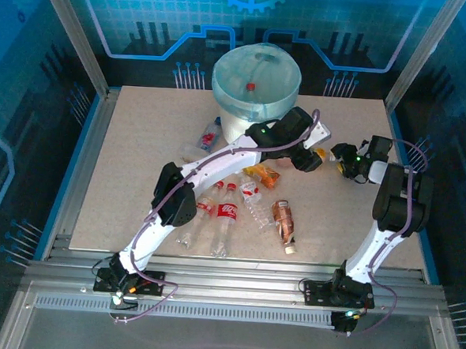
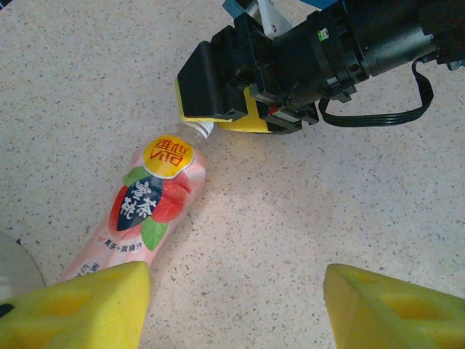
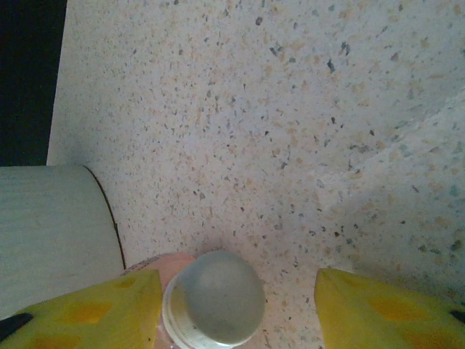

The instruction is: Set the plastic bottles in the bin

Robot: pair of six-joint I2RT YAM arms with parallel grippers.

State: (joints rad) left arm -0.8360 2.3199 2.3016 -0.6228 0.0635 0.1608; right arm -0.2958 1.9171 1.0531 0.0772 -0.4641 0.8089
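Tabletop (image 1: 139,161) of speckled beige, seen from above, sits inside aluminium rails (image 1: 82,165), with blue-lit printed walls (image 1: 24,90) around it. The bin (image 1: 232,127) stands at the far edge, near centre, with a red-capped bottle (image 1: 251,87) inside it. Most of the plastic bottles (image 1: 226,218) lie bunched at mid-table under the left arm (image 1: 218,154). A lone bottle (image 1: 210,135) lies just beside the bin's foot. Bare surface runs wide down the left side and in the far right corner. The left gripper (image 1: 317,157) and right gripper (image 1: 338,159) sit close together, right of centre.

From the left wrist, the left gripper's yellow fingers (image 2: 80,305) stand well apart with bare table between them, gripping nothing. A pink peach-tea bottle (image 2: 156,211) lies tilted, its base by one finger and its neck under the right gripper's pads.

From the right wrist, the right gripper's fingers (image 3: 392,305) are spread. The bottle's pale cap (image 3: 214,298) is next to one pad and clear of the other. A pale curved surface (image 3: 51,233) at the left may be the bin's wall. Open table lies ahead, up to a dark edge (image 3: 29,73).
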